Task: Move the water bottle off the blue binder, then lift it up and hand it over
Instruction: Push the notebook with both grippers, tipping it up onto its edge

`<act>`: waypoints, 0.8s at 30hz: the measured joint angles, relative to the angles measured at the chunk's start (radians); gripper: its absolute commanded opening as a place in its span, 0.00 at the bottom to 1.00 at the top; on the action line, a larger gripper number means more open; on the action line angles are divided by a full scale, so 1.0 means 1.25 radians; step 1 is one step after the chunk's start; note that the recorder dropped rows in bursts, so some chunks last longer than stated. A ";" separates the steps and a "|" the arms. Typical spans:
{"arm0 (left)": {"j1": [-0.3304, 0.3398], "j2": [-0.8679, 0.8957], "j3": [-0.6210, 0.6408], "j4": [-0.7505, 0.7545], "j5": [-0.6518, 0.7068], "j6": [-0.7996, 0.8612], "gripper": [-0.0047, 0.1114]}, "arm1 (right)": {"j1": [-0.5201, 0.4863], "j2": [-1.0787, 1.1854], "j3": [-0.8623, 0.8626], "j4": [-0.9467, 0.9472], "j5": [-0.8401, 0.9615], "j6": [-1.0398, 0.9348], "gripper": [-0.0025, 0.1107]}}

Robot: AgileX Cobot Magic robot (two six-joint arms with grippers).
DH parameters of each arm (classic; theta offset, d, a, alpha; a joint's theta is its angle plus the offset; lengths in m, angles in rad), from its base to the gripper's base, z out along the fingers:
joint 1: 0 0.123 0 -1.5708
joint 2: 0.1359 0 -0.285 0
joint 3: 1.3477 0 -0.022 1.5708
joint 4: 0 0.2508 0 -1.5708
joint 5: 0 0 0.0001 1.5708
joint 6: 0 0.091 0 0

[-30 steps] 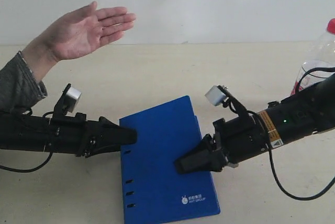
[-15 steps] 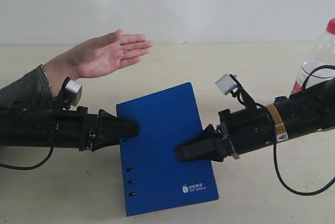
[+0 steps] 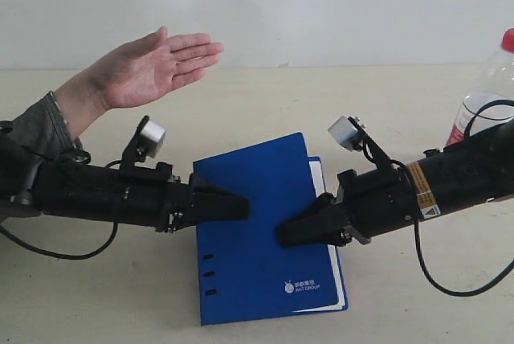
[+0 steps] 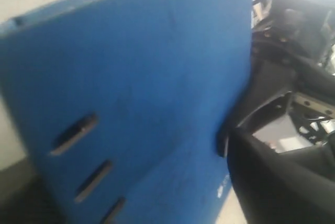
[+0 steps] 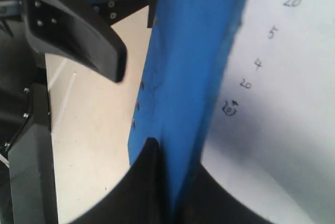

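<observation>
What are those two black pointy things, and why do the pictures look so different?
They are a robot's left arm and right arm, made for grabbing. The wide picture comes from a camera watching the whole table; the two close-up ones come from small cameras on each arm's wrist. Between the arms is a blue binder, and a water bottle stands far right. The right arm's fingers pinch the binder's cover. The left arm's fingers stand open at its other side. A person's hand is held open above.
</observation>
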 measured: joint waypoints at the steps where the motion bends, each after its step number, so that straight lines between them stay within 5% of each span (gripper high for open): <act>1: -0.013 0.002 -0.009 -0.002 -0.010 0.000 0.60 | 0.000 0.000 0.000 -0.003 0.001 0.004 0.02; 4: -0.046 0.005 -0.035 -0.010 -0.037 -0.006 0.49 | 0.000 0.000 0.000 -0.019 0.001 0.007 0.02; 9: -0.084 -0.002 -0.061 -0.021 -0.056 -0.022 0.08 | -0.001 0.000 0.002 -0.042 0.013 0.018 0.02; 19: -0.114 -0.071 -0.061 -0.002 -0.145 -0.048 0.09 | -0.008 -0.008 0.006 -0.046 0.014 0.029 0.03; 21: -0.114 -0.081 -0.061 0.007 -0.149 -0.048 0.09 | -0.008 -0.011 0.006 -0.045 0.012 0.019 0.09; 24: -0.114 -0.085 -0.060 0.018 -0.150 -0.048 0.09 | -0.008 -0.011 0.006 -0.045 0.018 -0.006 0.33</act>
